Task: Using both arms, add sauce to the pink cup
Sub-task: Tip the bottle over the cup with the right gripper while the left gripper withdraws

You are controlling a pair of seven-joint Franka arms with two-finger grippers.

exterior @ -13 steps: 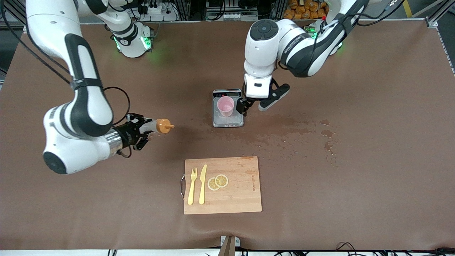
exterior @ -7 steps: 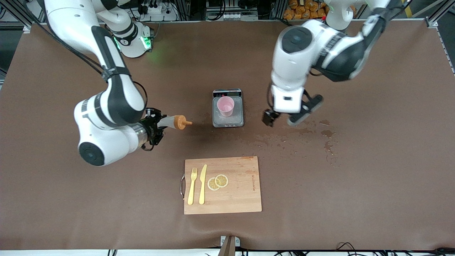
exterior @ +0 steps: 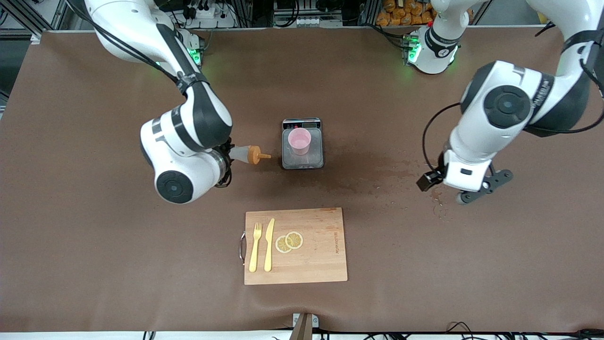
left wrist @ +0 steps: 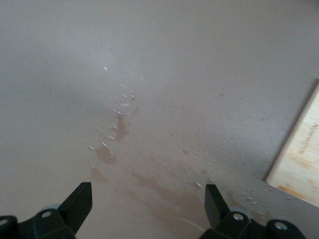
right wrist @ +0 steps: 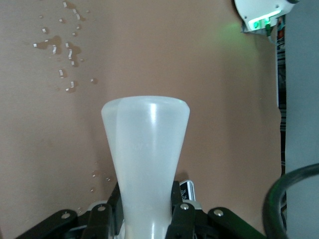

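The sauce bottle (exterior: 250, 154), translucent with an orange nozzle cap, lies level in my right gripper (exterior: 230, 156). Its nozzle points at the scale, a short gap away. In the right wrist view the bottle (right wrist: 145, 149) stands between the fingers of the right gripper (right wrist: 145, 211). The pink cup (exterior: 299, 140) stands upright on the steel scale tray (exterior: 303, 161). My left gripper (exterior: 455, 185) is open and empty over wet stains toward the left arm's end of the table. In the left wrist view the left gripper (left wrist: 144, 209) has its fingers wide apart.
A wooden cutting board (exterior: 321, 255) lies nearer the front camera than the scale. It carries a yellow fork (exterior: 255, 248), a knife (exterior: 269, 244) and lemon slices (exterior: 289, 242). Its corner shows in the left wrist view (left wrist: 299, 159). Wet stains (exterior: 434, 177) mark the table.
My right arm has carried the bottle closer to the scale. My left gripper has left the cup's side and swung toward the left arm's end of the table.
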